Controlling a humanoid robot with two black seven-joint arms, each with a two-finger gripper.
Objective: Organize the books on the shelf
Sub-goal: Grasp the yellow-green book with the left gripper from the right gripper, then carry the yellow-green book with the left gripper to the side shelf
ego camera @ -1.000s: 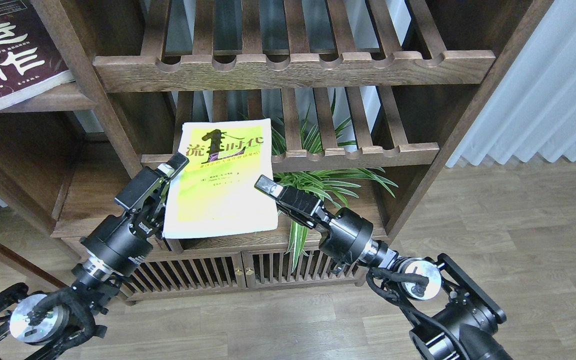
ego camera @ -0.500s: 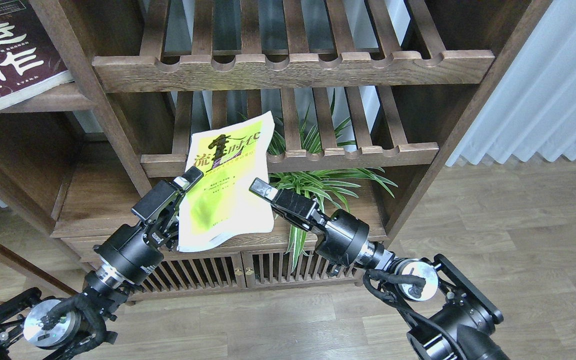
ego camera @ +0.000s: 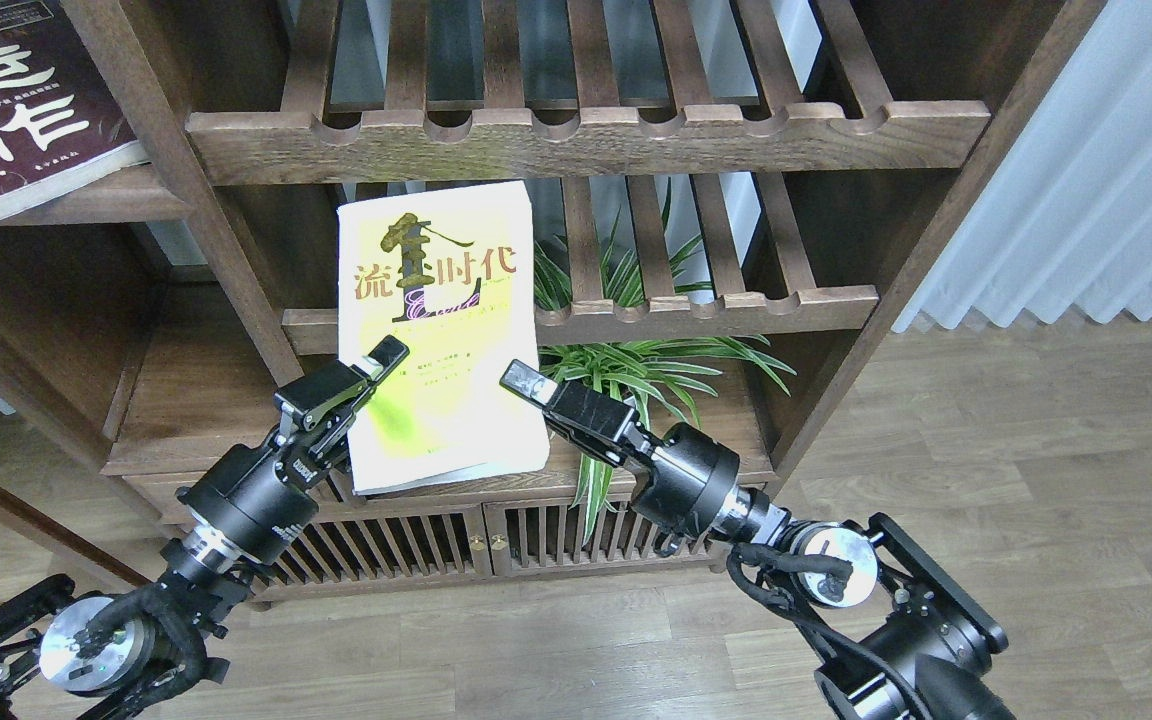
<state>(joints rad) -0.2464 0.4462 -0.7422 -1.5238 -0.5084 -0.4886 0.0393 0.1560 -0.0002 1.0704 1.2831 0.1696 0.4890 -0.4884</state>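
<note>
Standing-up step in hand: yellow-green book (ego camera: 436, 330) near upright at shelf (ego camera: 186, 400) front edge, left gripper (ego camera: 361, 385) pinching its left margin. Right gripper (ego camera: 526, 385) beside right edge, state unclear. Next: push back, square against slats.

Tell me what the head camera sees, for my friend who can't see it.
Two black robot arms hold a big yellow-green book upright in front of a brown wooden bookcase, the left pincer on its left edge, the right pincer at its right edge. A maroon book lies upper left.
</note>
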